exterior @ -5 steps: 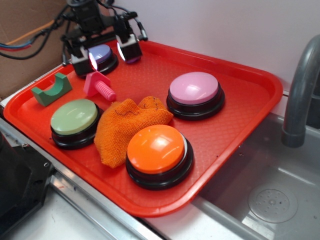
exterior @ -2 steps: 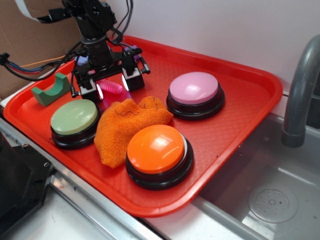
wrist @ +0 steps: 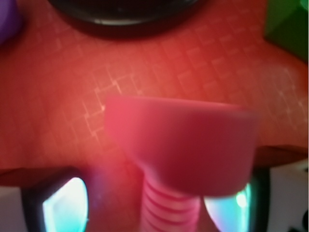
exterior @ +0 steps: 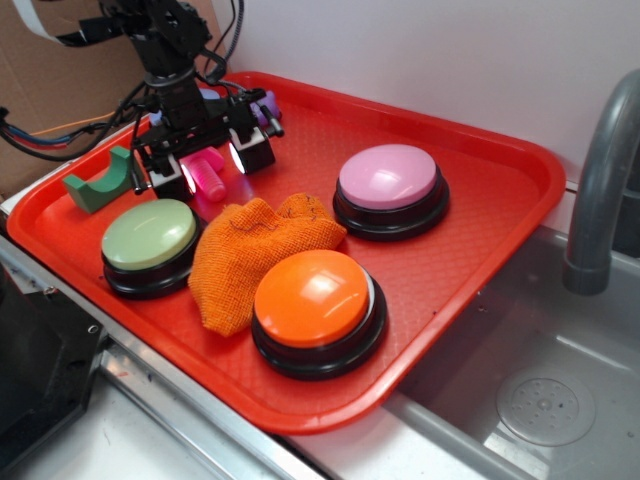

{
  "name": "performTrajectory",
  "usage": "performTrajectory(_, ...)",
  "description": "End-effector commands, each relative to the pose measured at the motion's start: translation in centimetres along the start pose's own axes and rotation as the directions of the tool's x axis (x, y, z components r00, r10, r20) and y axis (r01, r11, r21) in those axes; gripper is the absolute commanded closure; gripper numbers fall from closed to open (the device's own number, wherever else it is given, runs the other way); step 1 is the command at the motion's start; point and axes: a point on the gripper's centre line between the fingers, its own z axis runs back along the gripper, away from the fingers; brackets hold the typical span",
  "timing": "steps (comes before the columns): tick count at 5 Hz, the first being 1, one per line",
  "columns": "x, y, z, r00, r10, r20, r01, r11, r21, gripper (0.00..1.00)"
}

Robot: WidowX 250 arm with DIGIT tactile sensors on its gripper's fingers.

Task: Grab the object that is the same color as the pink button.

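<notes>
Red tray (exterior: 480,215) carries the pink button (exterior: 390,185), three other buttons and an orange cloth (exterior: 255,250); the gripper (exterior: 208,165) straddles the pink toy bolt (exterior: 208,172), whether clamped I cannot tell.

no readable text or labels anywhere.

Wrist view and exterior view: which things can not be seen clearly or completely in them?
- Pink bolt: blurred in the wrist view, shaft cut by the bottom edge; in the exterior view its head is partly hidden by the end effector.
- Contact of fingers on the bolt: not readable in either view.
- Purple-blue button: mostly behind the arm, exterior view.
- Purple figure: only a sliver shows.
</notes>
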Motion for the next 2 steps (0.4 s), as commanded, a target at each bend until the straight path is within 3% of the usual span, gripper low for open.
performTrajectory(1,0.4,0.1,0.4,0.985,-0.173,-0.005,0.173,0.983,0.054,1.0)
performTrajectory(2,0.3,-0.4,1.8,0.958,-0.286,-0.006,0.285,0.955,0.077,1.0)
